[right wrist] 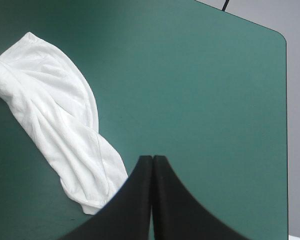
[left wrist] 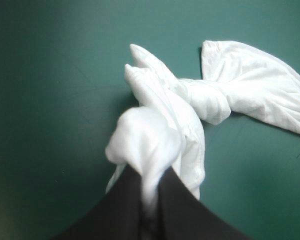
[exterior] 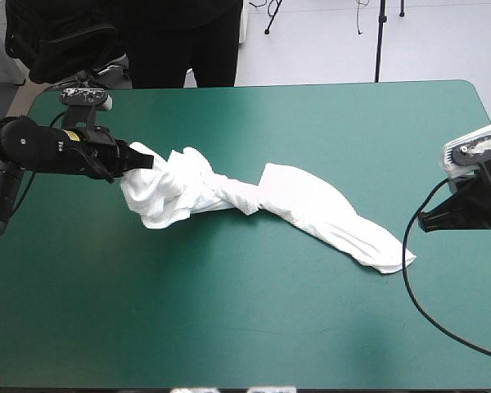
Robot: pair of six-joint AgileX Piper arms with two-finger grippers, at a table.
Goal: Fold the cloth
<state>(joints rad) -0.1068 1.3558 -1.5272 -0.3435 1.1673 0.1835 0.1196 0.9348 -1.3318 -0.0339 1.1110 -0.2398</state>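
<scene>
The white T-shirt (exterior: 254, 201) lies twisted in a long rope-like strip across the middle of the teal-green table, from a bunched heap at the left to a flat end (exterior: 380, 250) at the right. My left gripper (exterior: 144, 160) is shut on the T-shirt's bunched left end, with cloth (left wrist: 150, 145) pinched between the black fingers (left wrist: 185, 215). My right gripper (exterior: 423, 219) is shut with nothing in it, a short way off the T-shirt's right end (right wrist: 65, 130) near the table's right edge.
The teal-green table (exterior: 295, 327) stretches bare in front of and behind the T-shirt. Its far right corner (right wrist: 275, 37) shows ahead of my right gripper.
</scene>
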